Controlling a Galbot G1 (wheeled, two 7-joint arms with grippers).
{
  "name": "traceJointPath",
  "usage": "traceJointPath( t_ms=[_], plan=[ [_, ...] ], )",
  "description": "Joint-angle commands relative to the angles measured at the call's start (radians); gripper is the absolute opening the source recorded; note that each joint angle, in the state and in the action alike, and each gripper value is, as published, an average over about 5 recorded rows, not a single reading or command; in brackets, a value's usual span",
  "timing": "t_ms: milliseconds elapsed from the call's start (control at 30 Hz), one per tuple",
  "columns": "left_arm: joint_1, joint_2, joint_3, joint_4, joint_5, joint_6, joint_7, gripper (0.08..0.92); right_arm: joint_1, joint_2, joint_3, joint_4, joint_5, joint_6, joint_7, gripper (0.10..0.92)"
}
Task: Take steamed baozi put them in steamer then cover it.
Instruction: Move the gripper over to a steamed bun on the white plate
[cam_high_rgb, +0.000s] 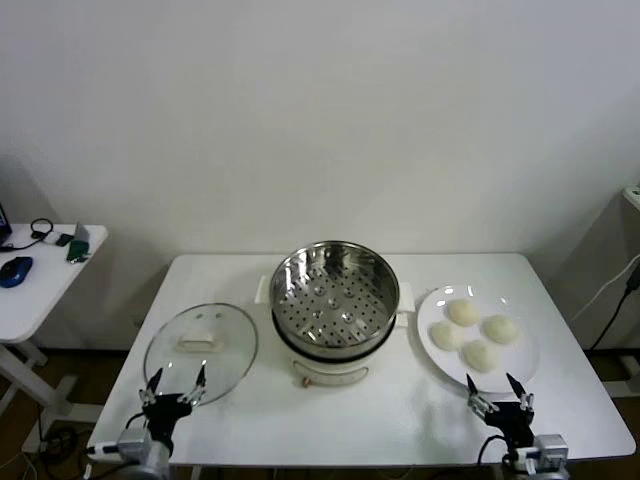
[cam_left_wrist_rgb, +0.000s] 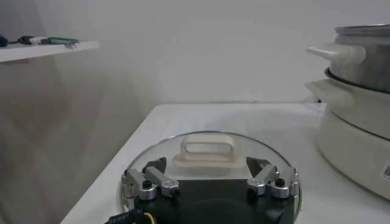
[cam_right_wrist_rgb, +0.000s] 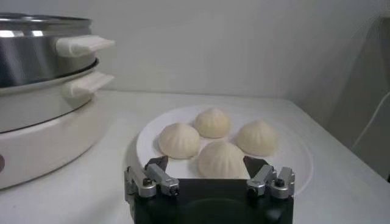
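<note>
Steamer (cam_high_rgb: 334, 299) sits mid-worktop (cam_high_rgb: 400, 400) on its white cooker base (cam_high_rgb: 325, 372), basket uncovered, perforated floor bare. Four baozi (cam_high_rgb: 474, 336) lie clustered on a white plate (cam_high_rgb: 432, 345) just right of the steamer; none in the basket. Cover (cam_high_rgb: 200, 343) lies flat on the worktop left of the steamer, cream handle up. Left gripper (cam_high_rgb: 176, 385) hangs at the near left edge, over the near rim of the cover, jaws wide, holding nothing; left wrist view shows the handle (cam_left_wrist_rgb: 206, 148) straight ahead of it, between the two jaws. Right gripper (cam_high_rgb: 496, 389) hangs at the near right edge, just near of the plate, jaws wide, holding nothing; right wrist view shows the nearest baozi (cam_right_wrist_rgb: 222, 159) directly ahead. A side desk (cam_high_rgb: 40, 285) stands far left with a blue mouse (cam_high_rgb: 14, 270) on it.
</note>
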Motion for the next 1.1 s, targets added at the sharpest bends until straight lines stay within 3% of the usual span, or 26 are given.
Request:
traceJointPath(
  t_ms=[33, 300, 433, 667, 867, 1100],
  plan=[
    [0.0, 0.0, 0.0, -0.001, 0.0, -0.001, 0.0, 0.823, 0.024, -0.012, 0.005, 0.026, 0.007, -0.077, -0.003, 0.823],
    [0.005, 0.009, 0.007, -0.009, -0.004, -0.014, 0.001, 0.823, 0.43, -0.282, -0.078, -0.091, -0.001, -0.227, -0.063, 0.823],
    [0.007, 0.012, 0.012, -0.009, -0.006, -0.027, 0.001, 0.823, 0.673, -0.481, -0.29, -0.229, -0.022, -0.263, -0.232, 0.823],
    [0.005, 0.006, 0.025, -0.017, -0.007, -0.032, 0.005, 0.823, 1.169, -0.693, -0.821, -0.495, -0.157, -0.143, -0.66, 0.823],
    [0.005, 0.001, 0.035, -0.013, -0.002, -0.036, 0.009, 0.823, 1.748, -0.675, -1.401, -0.745, -0.304, 0.123, -1.091, 0.823],
    [0.0, 0.005, 0.031, -0.005, -0.003, -0.041, 0.01, 0.823, 2.129, -0.478, -1.888, -0.985, -0.283, 0.231, -1.331, 0.823]
  ],
)
